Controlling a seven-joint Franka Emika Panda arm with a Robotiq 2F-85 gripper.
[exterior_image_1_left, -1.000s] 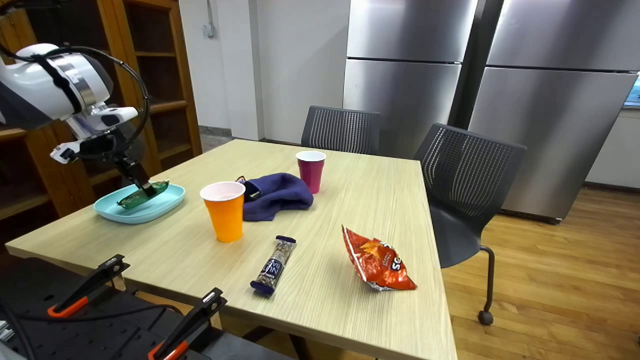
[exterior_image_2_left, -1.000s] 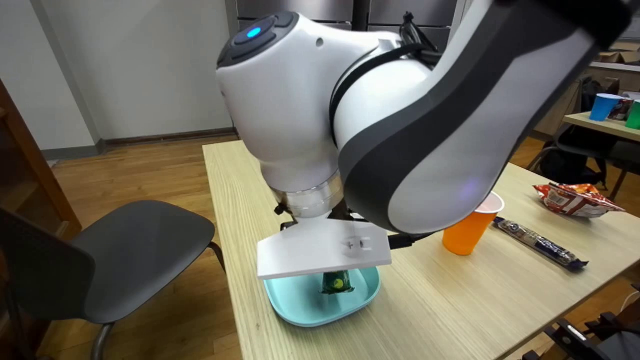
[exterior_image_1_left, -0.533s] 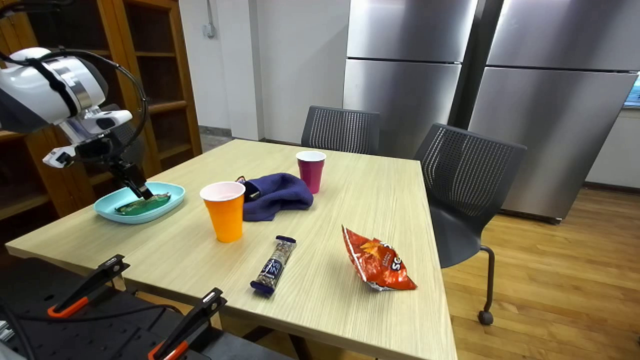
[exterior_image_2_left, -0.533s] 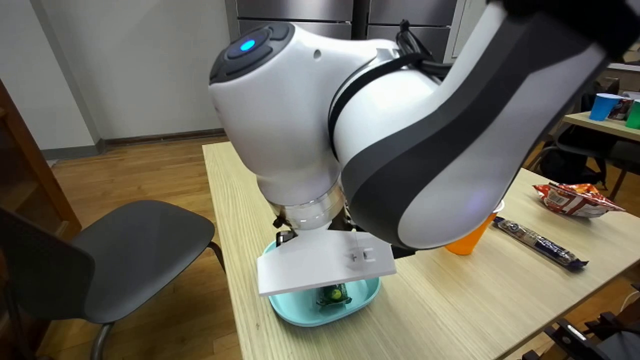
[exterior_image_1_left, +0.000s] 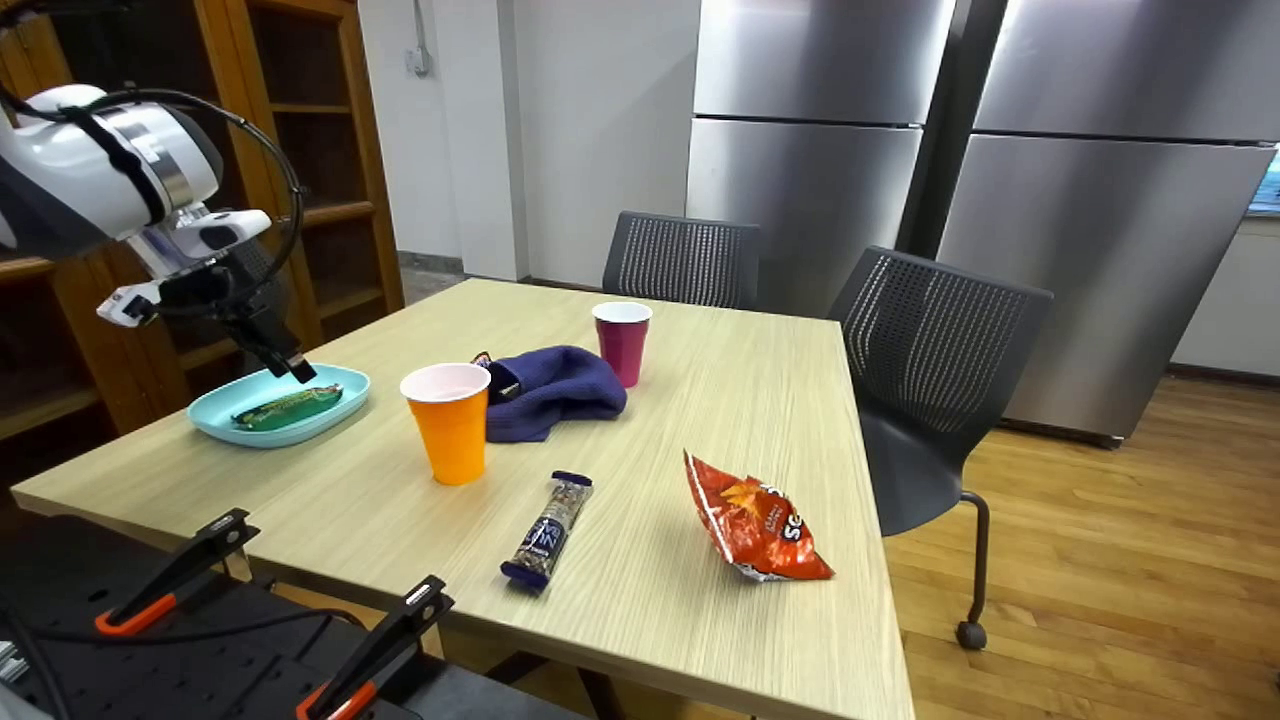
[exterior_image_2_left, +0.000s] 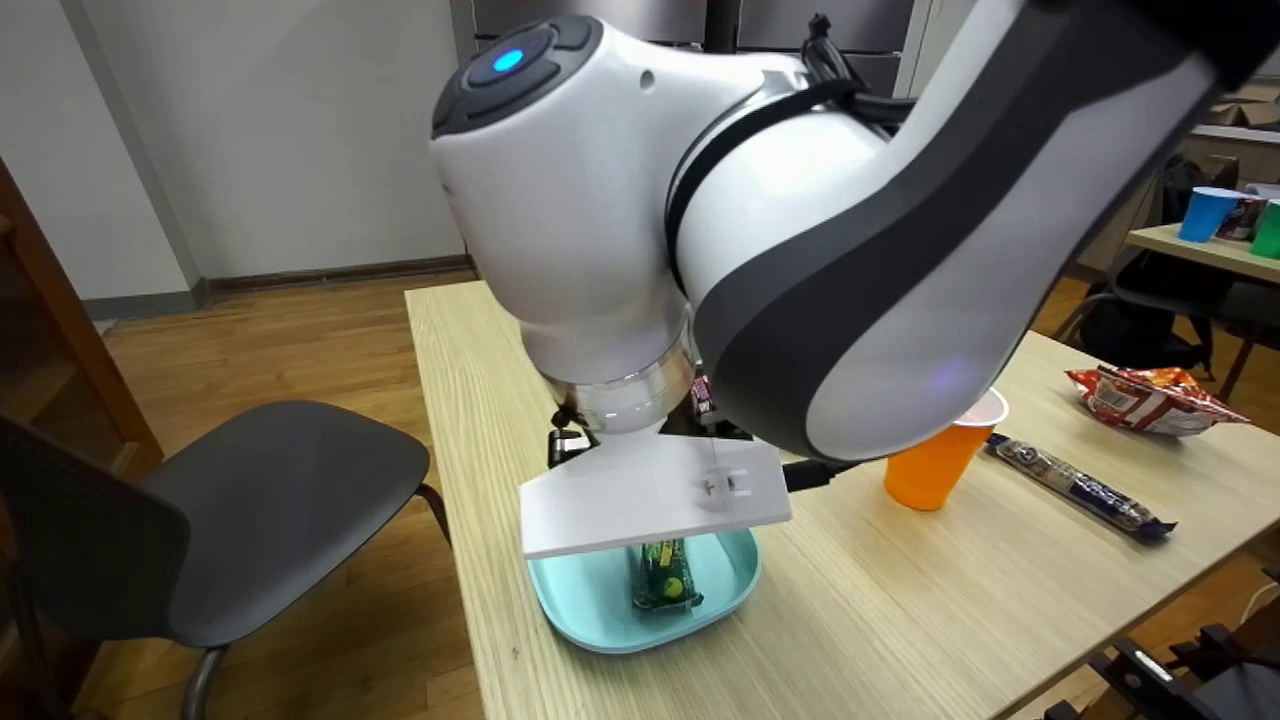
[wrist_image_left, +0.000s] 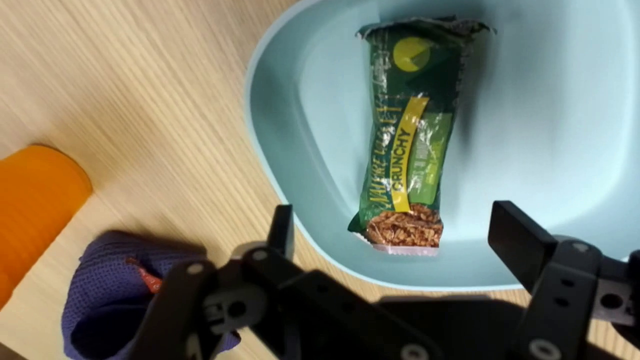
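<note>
A green-wrapped granola bar lies flat in the light blue plate, its clear end with brown oats toward my gripper. In the wrist view my gripper stands wide open. Its fingers are spread to either side of that end, with a gap on both sides and nothing between the pads. From an exterior view, the gripper hangs a little above the bar, clear of it. In an exterior view the arm's white mount hides the fingers and part of the bar.
Beside the plate stand an orange cup and a crumpled purple cloth with a dark wrapper in it. A maroon cup, a dark-ended bar and a red chip bag lie farther off. Chairs border the table.
The jaws had the tilted green bar between them a second ago. It went down onto the plate and lies flat; the fingers have spread apart and the gripper has risen slightly.
</note>
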